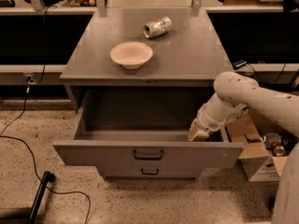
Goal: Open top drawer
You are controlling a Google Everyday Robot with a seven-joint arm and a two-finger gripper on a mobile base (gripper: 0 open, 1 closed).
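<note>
The top drawer point(93, 154) of the grey metal cabinet stands pulled far out, its inside empty and its black bar handle point(148, 154) at the centre of the front. My gripper point(198, 133) is at the drawer's right end, just behind the front panel and a little left of the right side wall. The white arm point(233, 94) bends over it from the right.
A cream bowl point(131, 54) and a crushed can point(157, 26) lie on the cabinet top point(196, 55). A shorter drawer point(149, 171) sits below. An open cardboard box point(254, 153) of cans stands at right. A black cable point(28, 143) and a black bar point(39, 195) lie on the floor at left.
</note>
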